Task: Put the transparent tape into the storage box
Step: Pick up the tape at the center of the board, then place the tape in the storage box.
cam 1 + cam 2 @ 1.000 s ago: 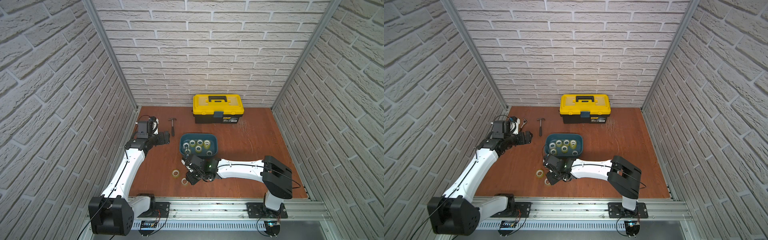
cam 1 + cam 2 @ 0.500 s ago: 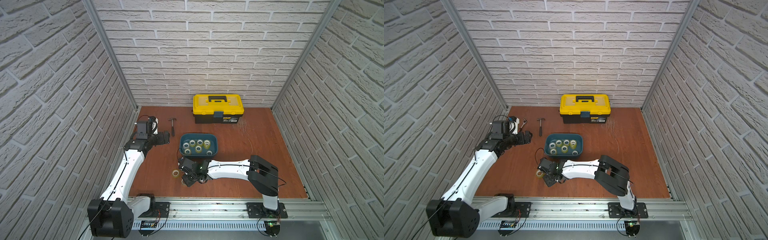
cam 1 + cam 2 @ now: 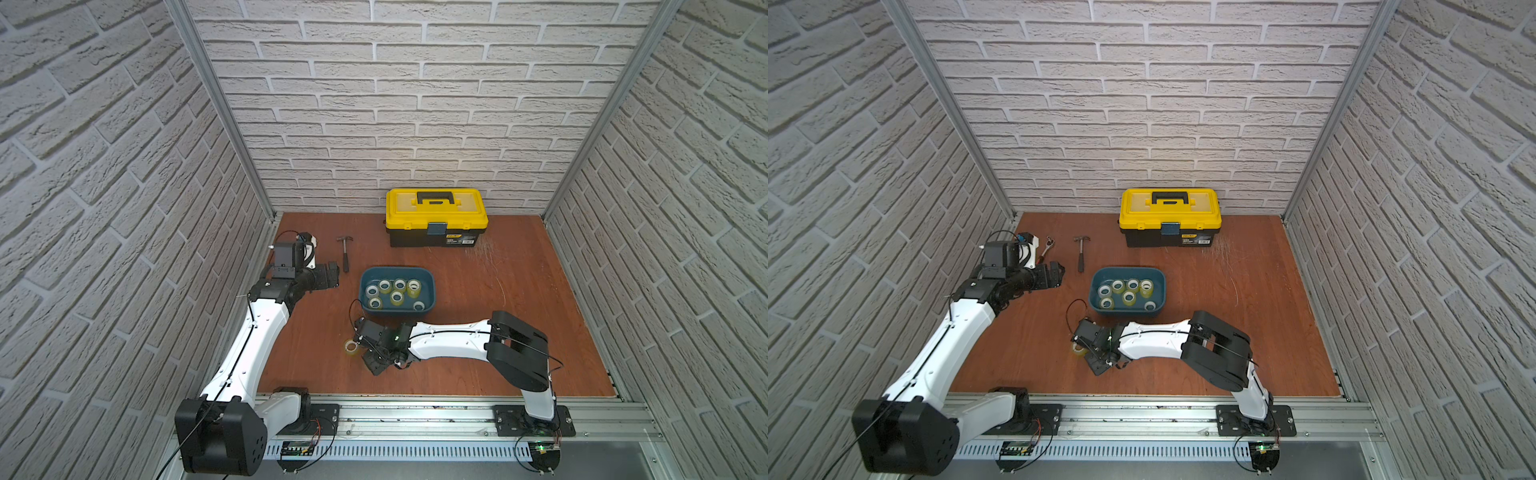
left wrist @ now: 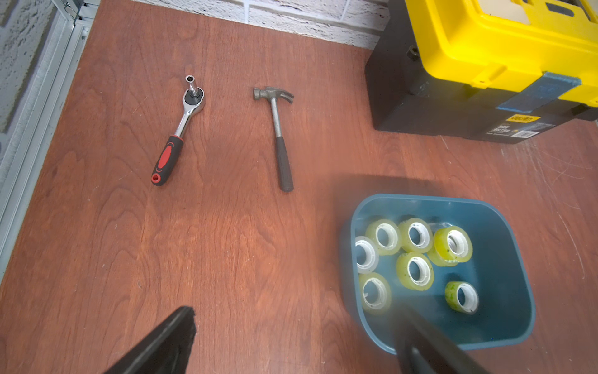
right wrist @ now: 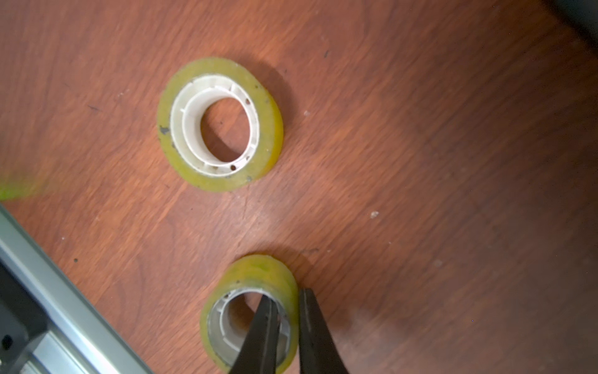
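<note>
Right gripper [image 5: 286, 296] is clamping a tape roll [image 5: 255, 270] by its wall, one finger sitting inside the core and the other pressing on the outside, jaws nearly together. Held roll is showing a yellowish clear ring round a pale grey-white core and is resting on the table [image 5: 420, 162]. Second roll [image 5: 271, 126] is lying flat on the table just beside the gripper, apart from the held one, showing the same yellow tint, a white ribbed core and a few dark specks. In a top view this second roll [image 3: 351, 346] is showing at the gripper's left side, while the held one is hiding under the wrist. Box [image 3: 428, 297], dark teal with rounded corners, is sitting near the gripper, toward the back wall, and is holding eight rolls [image 4: 415, 286] lying flat, one whiter than the rest. Left gripper [image 4: 293, 310] is hovering over the table near the box, fingers spread wide, gripping nothing.
</note>
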`<action>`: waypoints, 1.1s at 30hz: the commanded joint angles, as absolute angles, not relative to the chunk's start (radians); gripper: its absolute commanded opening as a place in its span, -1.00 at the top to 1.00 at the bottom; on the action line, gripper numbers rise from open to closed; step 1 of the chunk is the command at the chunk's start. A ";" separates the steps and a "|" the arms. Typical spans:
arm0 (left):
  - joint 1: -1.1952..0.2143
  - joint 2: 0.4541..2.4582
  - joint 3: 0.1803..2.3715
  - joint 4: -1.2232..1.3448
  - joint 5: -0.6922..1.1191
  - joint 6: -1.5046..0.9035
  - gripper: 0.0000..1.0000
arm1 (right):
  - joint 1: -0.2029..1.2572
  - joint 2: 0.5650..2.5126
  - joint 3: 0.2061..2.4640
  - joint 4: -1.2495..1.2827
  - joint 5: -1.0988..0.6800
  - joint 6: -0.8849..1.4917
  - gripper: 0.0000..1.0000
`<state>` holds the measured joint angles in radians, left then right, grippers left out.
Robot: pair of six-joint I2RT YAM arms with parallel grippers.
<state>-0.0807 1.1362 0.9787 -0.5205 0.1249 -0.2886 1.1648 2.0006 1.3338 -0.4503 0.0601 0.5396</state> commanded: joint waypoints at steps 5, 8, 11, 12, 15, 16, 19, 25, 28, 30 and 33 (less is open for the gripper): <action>-0.193 1.070 1.007 -0.596 0.012 -0.301 -0.97 | 1.158 1.852 1.351 -0.522 0.133 0.493 0.91; -0.284 1.022 0.990 -0.628 -0.086 -0.303 -0.96 | 1.138 1.798 1.373 -0.546 0.131 0.472 0.92; -0.325 0.988 0.963 -0.651 -0.122 -0.330 -0.97 | 1.101 1.755 1.400 -0.581 0.135 0.453 0.92; -0.328 0.978 0.954 -0.656 -0.121 -0.339 -0.97 | 1.085 1.746 1.411 -0.594 0.136 0.447 0.92; -0.327 0.939 0.927 -0.671 -0.123 -0.351 -0.97 | 1.032 1.729 1.436 -0.621 0.137 0.434 0.92; -0.327 0.924 0.920 -0.673 -0.124 -0.351 -0.96 | 1.010 1.729 1.442 -0.625 0.136 0.430 0.92; -0.327 0.880 0.877 -0.648 -0.137 -0.344 -0.97 | 0.948 1.753 1.481 -0.651 0.135 0.416 0.92; -0.324 0.879 0.872 -0.638 -0.142 -0.334 -0.97 | 0.851 1.872 1.569 -0.653 0.098 0.411 0.92; -0.324 0.879 0.877 -0.647 -0.147 -0.331 -0.97 | 0.816 1.945 1.620 -0.648 0.080 0.422 0.92; -0.323 0.874 0.878 -0.651 -0.156 -0.328 -0.97 | 0.797 2.003 1.660 -0.649 0.062 0.435 0.92; -0.321 0.861 0.877 -0.653 -0.164 -0.327 -0.96 | 0.780 2.072 1.724 -0.656 0.074 0.436 0.92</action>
